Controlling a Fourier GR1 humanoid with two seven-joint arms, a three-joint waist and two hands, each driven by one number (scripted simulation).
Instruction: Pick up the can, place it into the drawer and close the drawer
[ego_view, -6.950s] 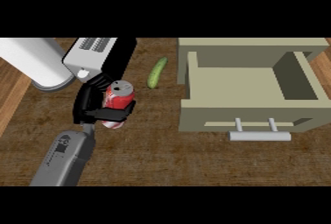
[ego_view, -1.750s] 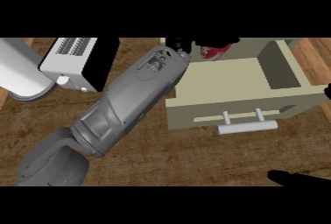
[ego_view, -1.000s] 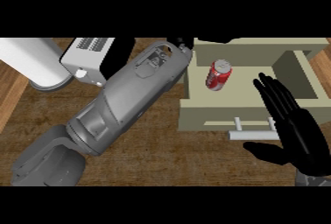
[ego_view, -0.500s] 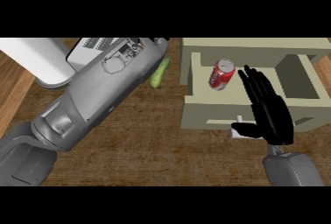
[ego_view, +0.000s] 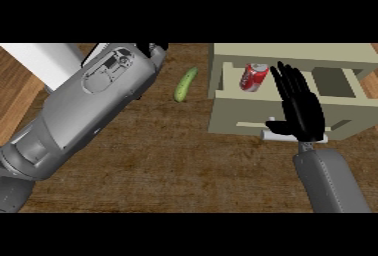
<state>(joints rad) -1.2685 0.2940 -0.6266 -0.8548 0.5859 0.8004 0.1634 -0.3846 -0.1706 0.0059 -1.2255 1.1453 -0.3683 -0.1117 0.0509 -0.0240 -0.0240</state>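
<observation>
The red can (ego_view: 255, 76) lies in the left part of the open beige drawer (ego_view: 238, 116). My right hand (ego_view: 301, 114) is open, its straight fingers pointing up over the drawer's front panel and interior, just right of the can. Its palm covers part of the white drawer handle (ego_view: 275, 135). My left forearm (ego_view: 88, 105) crosses the left of the view. Only a bit of the black left hand (ego_view: 153, 46) shows at the top edge, away from the drawer.
A green cucumber (ego_view: 185, 84) lies on the wooden counter left of the drawer. A white cylinder (ego_view: 46, 62) stands at the upper left, partly behind my left forearm. Bare counter shows below the drawer.
The can left my left hand and now lies in the drawer. My left arm swung back to the left. My right hand came up from the lower right onto the drawer front.
</observation>
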